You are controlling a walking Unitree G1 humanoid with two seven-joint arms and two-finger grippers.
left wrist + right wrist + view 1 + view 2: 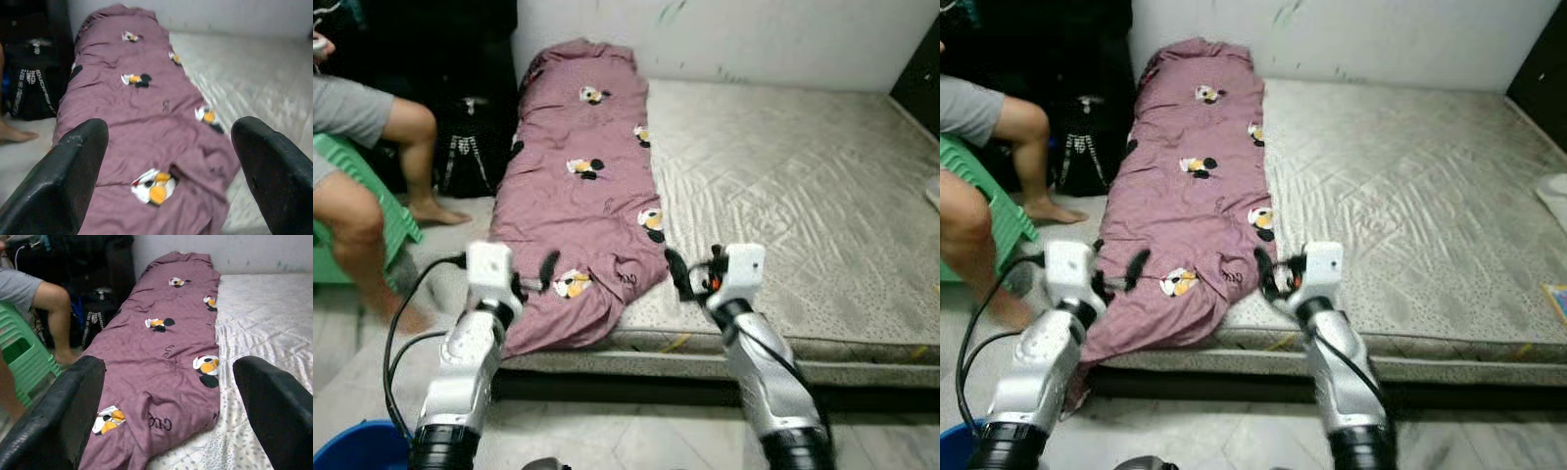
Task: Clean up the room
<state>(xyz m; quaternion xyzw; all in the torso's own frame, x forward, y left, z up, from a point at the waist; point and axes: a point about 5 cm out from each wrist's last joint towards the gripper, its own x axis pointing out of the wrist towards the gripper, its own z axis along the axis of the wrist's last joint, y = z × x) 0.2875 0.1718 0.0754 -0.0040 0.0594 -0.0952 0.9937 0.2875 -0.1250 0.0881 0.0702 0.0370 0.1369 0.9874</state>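
1. Person (357, 186), far left: seated on a green plastic stool (352, 211), bare legs and grey shorts in view; upper body cut off by the frame edge. A dark backpack (465, 147) stands on the floor between the person and the mattress; its contents cannot be made out. A blue bucket (352, 448) rim shows at the lower left corner, mostly cut off.

2. Left gripper (533, 277): raised over the near left corner of the mattress, well above the blanket hem. Jaws stand wide apart and hold nothing.

3. Blanket (587, 196): mauve cloth with cartoon prints, lying lengthwise along the left side of the mattress (783, 196), far end bunched against the wall, near end drooping over the mattress edge. Judged soft, light and limp; it will sag and drag when lifted. The two near corners or the near hem offer the best pinch points, one per gripper. The underside and any layers folded beneath are hidden.

4. Right gripper (690, 274): well above the blanket's near right corner. Jaws wide apart, empty.
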